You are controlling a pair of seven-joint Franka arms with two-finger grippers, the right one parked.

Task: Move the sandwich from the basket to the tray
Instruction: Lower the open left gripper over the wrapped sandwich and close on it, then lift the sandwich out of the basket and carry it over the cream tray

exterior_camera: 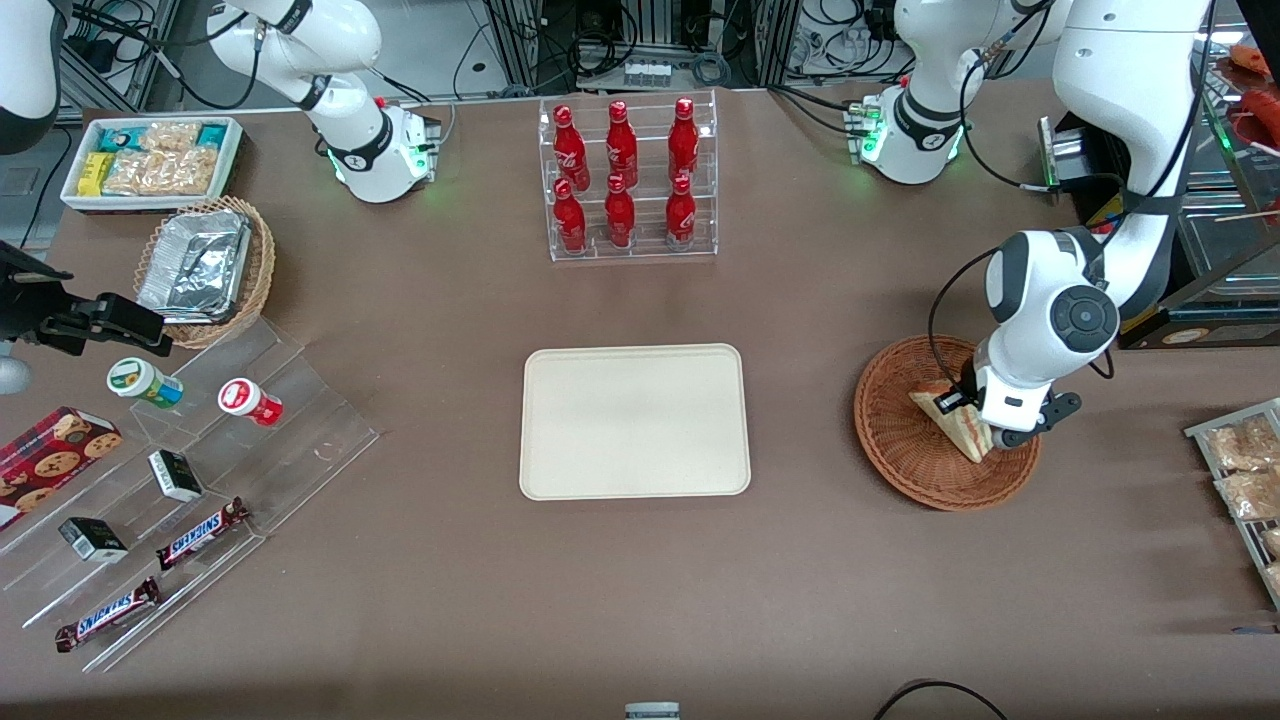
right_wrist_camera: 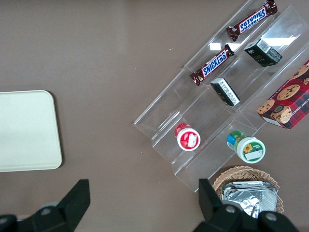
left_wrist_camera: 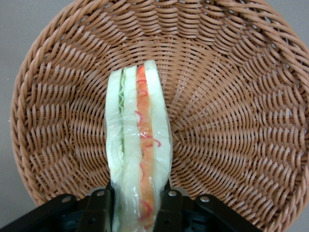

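Note:
The sandwich (exterior_camera: 945, 410) (left_wrist_camera: 137, 125), a clear-wrapped wedge with pale bread and red and green filling, stands on edge in the round brown wicker basket (exterior_camera: 900, 450) (left_wrist_camera: 231, 96). My left gripper (exterior_camera: 985, 425) (left_wrist_camera: 137, 195) is down in the basket, its black fingers (left_wrist_camera: 99, 203) pressed against both bread faces, shut on the sandwich. The sandwich's lower end is hidden between the fingers. The cream rectangular tray (exterior_camera: 634, 420) (right_wrist_camera: 26, 130) lies bare at the table's middle, beside the basket toward the parked arm's end.
A clear rack of red bottles (exterior_camera: 625, 180) stands farther from the front camera than the tray. A stepped acrylic shelf of snacks (exterior_camera: 200, 470), a foil-tray basket (exterior_camera: 205, 270) and a white bin (exterior_camera: 150, 160) sit toward the parked arm's end. Snack packets (exterior_camera: 1245, 470) lie toward the working arm's end.

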